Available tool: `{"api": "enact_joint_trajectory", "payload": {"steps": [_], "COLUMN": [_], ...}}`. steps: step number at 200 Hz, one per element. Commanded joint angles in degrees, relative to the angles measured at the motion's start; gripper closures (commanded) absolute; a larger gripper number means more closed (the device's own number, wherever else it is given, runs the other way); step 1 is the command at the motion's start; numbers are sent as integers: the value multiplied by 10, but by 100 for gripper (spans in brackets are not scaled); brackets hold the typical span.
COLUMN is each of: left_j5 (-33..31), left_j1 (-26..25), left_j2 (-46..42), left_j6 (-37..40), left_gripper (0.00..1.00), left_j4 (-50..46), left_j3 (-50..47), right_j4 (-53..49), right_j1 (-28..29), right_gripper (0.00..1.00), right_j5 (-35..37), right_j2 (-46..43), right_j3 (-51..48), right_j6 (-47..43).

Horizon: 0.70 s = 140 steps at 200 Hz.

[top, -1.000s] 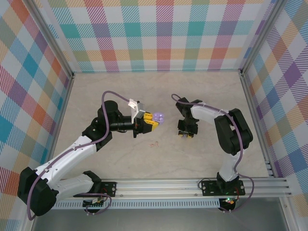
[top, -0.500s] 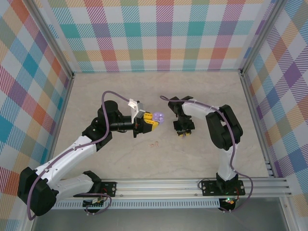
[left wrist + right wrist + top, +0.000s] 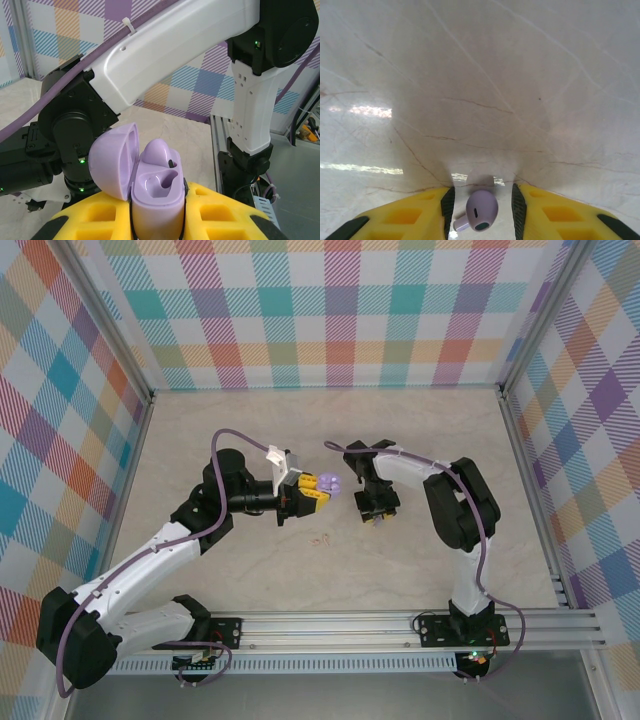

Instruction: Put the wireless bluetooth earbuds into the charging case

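Near the middle of the table (image 3: 250, 570), our left hand (image 3: 303, 492) pinches the open lilac charging case (image 3: 156, 197), with one lilac earbud (image 3: 161, 151) seated inside. Just beside it, our right hand (image 3: 372, 512) stands spread low over the table, a second lilac earbud (image 3: 481, 210) between its fingers, touching neither.

The charging case (image 3: 325, 483) sits in the left gripper (image 3: 312, 490) above the middle of the desk (image 3: 300, 430), its lid swung open to one side. A seated earbud (image 3: 162, 152) fills its far socket. Just right of the case, the right gripper (image 3: 374, 512) hangs over the desk, a loose earbud (image 3: 481, 209) between its fingers, apart from both.
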Motion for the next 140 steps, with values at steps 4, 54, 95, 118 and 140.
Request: {"api": "enact_joint_trajectory", "payload": {"steps": [4,54,95,118,140], "left_j5": [-1,0,-1,1,2], "left_j1": [-4,-4,-4,-4,-4], "left_j2": [-8,-7,-8,-7,-5], "left_j6": [4,3,5,6,4], "left_gripper": [89,89,89,89,89], "left_j4": [9,13,12,13,15], "left_j3": [12,8,8,7,7], "right_j4": [35,61,61,66,67], "right_j1": [7,7,7,7,7], "right_gripper": [59,61,64,66,70], "right_j5": [-49,-53,-26,-26,-21], "right_j2": [-5,-20,-31,-27,-19], "right_j3": [-1,-30,-47,-47,-44], "right_j6": [92,192,222,220,219]}}
